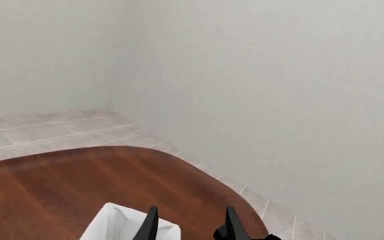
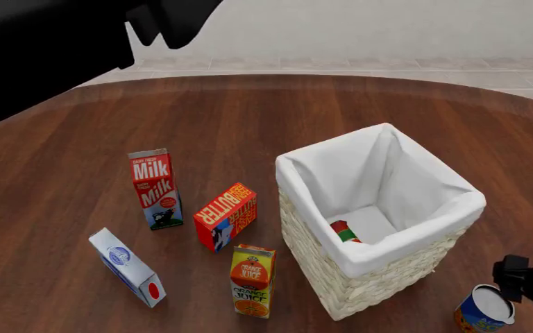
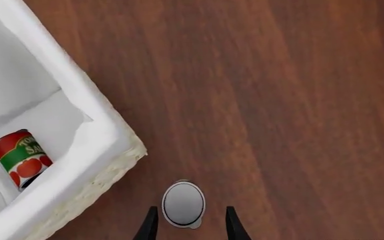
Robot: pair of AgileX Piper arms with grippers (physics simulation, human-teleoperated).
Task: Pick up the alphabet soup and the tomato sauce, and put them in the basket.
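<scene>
The tomato sauce (image 3: 20, 158) is seen lying on its side on the white cloth floor of the basket (image 2: 377, 260), which stands on the wooden table (image 2: 248, 111). The alphabet soup (image 2: 484, 310) stands upright on the table just beside the basket's near right corner, by the table's near edge. The right gripper (image 3: 187, 223) is held spread, its fingers either side of the can's silvery top, not clamped. The left gripper (image 1: 188, 225) is raised, fingers parted and gripping nothing.
</scene>
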